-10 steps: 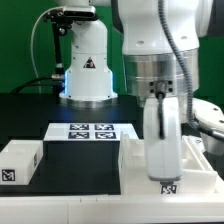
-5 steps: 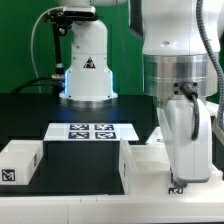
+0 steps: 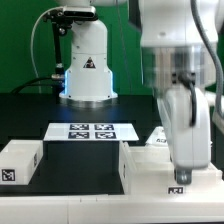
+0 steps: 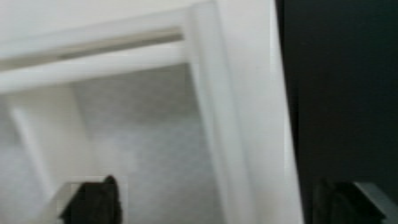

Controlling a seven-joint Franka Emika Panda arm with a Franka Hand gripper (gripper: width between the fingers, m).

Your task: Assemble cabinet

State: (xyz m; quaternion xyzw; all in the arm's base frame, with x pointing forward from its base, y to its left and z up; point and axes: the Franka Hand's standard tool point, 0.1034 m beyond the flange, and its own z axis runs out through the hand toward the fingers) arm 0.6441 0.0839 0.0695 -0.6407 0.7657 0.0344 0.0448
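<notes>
The cabinet (image 3: 150, 165) is a large white hollow box lying at the front of the exterior view's right, with a black-and-white tag (image 3: 177, 188) on its near face. My gripper (image 3: 181, 170) hangs straight down over its right part. In the wrist view the gripper (image 4: 222, 202) straddles a white wall of the cabinet (image 4: 231, 110). One dark fingertip (image 4: 93, 200) is over the box's inside and the other (image 4: 356, 200) over the dark table. There is a gap on each side of the wall. The jaws are open and hold nothing. No peg shows.
The marker board (image 3: 92, 131) lies flat in the middle of the black table. A small white tagged block (image 3: 20, 160) sits at the exterior view's front left. A second white robot arm's base is behind. Another white part (image 3: 160, 136) lies behind the cabinet.
My gripper has moved toward the exterior view's right and a little higher over the cabinet. The marker board and the small block have not moved.
</notes>
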